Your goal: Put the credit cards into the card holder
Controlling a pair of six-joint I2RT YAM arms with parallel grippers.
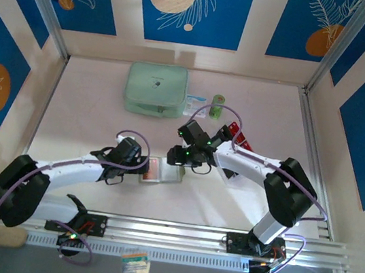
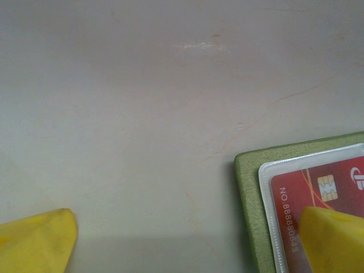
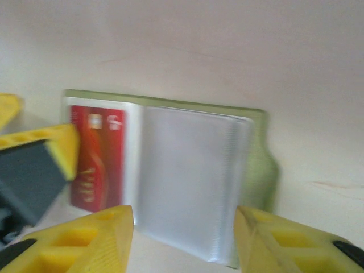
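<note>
Both grippers over the open card holder (image 1: 161, 170) at mid-table.

Spread flat between the arms, with one red credit card (image 2: 296, 190) tucked in its left clear sleeve. Pressing on that card with one finger (image 2: 335, 239) of the left gripper (image 2: 187, 244), jaws wide apart over bare table (image 2: 142, 114). Hovering just above the right sleeve with the right gripper (image 3: 185, 239), jaws apart, clamping nothing. Farther right, partly behind the right arm, more red cards (image 1: 237, 132); at the far side, a pale green pouch (image 1: 156, 89).
</note>
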